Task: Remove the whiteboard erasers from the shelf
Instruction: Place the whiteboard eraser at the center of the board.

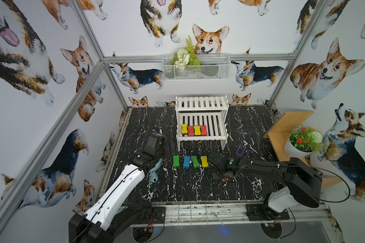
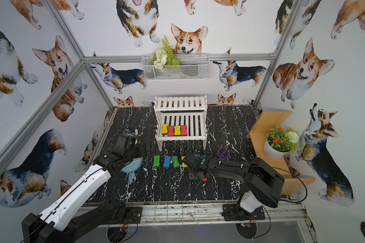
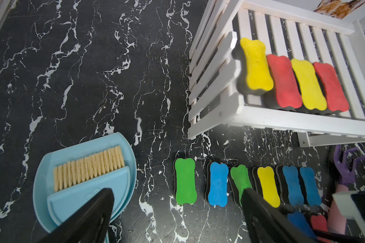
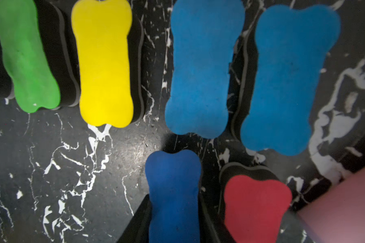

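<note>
Four whiteboard erasers, yellow (image 1: 184,128), red (image 1: 191,130), yellow (image 1: 197,130) and red (image 1: 203,130), lie side by side on the lower tier of the white slatted shelf (image 1: 201,137). On the black marble table in front of it lies a row of erasers: green (image 1: 176,161), blue (image 1: 186,161), green (image 1: 195,161), yellow (image 1: 204,161), then two blue ones (image 4: 202,67). My right gripper (image 4: 174,202) is shut on a dark blue eraser (image 4: 174,178) low over the table, next to a red eraser (image 4: 255,202). My left gripper (image 3: 177,192) hangs open above the row's left end, holding nothing.
A light blue dustpan with a brush (image 3: 82,168) lies left of the eraser row. A purple toy rake (image 1: 242,152) lies right of the shelf. A tan L-shaped stand (image 1: 282,130) with a potted plant (image 1: 293,150) fills the right side. A wire basket (image 1: 196,71) hangs on the back wall.
</note>
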Controlling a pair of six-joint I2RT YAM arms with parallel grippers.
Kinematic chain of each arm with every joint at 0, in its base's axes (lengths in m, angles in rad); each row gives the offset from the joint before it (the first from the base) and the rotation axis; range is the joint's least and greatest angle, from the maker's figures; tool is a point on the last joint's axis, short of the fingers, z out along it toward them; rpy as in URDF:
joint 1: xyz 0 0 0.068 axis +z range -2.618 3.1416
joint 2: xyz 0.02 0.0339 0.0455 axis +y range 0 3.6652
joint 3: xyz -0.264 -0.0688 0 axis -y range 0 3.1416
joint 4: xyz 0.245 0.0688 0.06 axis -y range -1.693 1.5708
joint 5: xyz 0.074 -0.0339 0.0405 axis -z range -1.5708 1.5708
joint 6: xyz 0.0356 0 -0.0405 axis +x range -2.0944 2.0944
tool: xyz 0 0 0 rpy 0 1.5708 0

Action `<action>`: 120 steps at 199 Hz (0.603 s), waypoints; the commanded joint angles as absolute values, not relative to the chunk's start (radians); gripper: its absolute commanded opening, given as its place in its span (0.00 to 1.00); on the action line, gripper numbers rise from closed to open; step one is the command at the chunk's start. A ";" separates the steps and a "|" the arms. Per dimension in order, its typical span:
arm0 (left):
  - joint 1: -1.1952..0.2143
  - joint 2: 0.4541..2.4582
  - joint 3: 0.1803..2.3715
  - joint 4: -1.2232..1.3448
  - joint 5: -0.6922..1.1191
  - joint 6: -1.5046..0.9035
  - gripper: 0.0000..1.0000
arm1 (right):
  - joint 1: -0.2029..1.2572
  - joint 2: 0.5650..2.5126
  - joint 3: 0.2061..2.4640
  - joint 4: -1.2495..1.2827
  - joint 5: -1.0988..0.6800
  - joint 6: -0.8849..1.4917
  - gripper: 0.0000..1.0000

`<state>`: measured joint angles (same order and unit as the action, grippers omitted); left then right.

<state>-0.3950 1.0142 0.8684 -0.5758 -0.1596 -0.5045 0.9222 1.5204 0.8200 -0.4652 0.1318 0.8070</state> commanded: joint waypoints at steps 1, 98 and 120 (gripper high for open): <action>-0.393 1.009 0.867 -0.572 -0.168 -0.500 0.99 | 0.923 1.538 0.830 -0.456 0.155 0.785 0.40; -0.392 1.008 0.873 -0.571 -0.150 -0.499 1.00 | 0.923 1.421 0.882 -0.492 0.242 0.753 0.50; -0.392 1.014 0.886 -0.574 -0.145 -0.496 0.99 | 0.923 1.324 0.905 -0.457 0.274 0.726 0.50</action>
<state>-0.3931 1.0096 0.8680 -0.5781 -0.1532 -0.5045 0.9222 1.3968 0.8795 -0.4755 0.2024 0.7692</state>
